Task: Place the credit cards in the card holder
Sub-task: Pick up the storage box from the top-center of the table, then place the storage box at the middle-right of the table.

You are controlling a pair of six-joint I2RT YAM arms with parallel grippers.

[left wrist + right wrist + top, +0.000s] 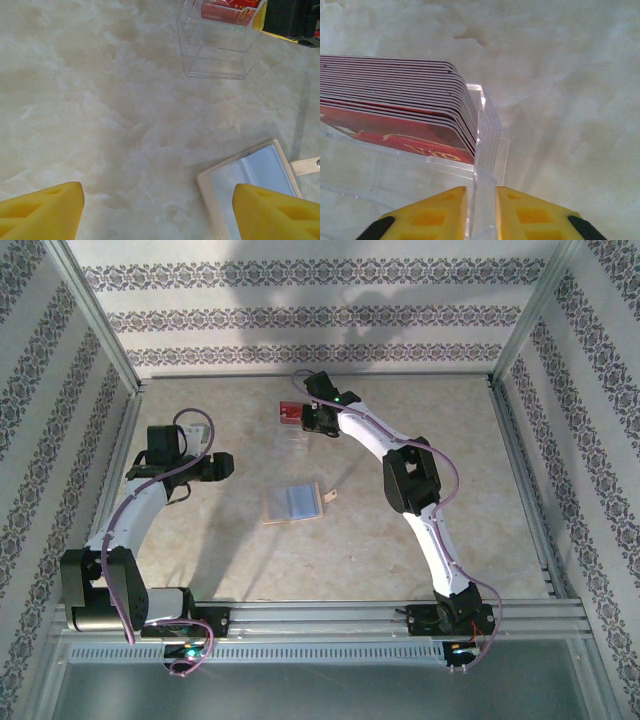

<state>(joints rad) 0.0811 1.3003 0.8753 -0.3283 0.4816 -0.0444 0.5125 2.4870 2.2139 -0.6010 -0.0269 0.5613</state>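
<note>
On the marbled tabletop (230,550), a clear case (220,55) holds stacked red credit cards (390,95). The card holder (292,502) lies open, with the left hand (159,200) spread and the right hand (481,192) closing on the case's wall.

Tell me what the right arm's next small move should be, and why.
Probably close the right fingers the last bit onto the wall of the clear case, to move it. They straddle that wall with a narrow gap, the credit cards stand in the case beside it, and the left fingers are open over the table by the open card holder.
</note>
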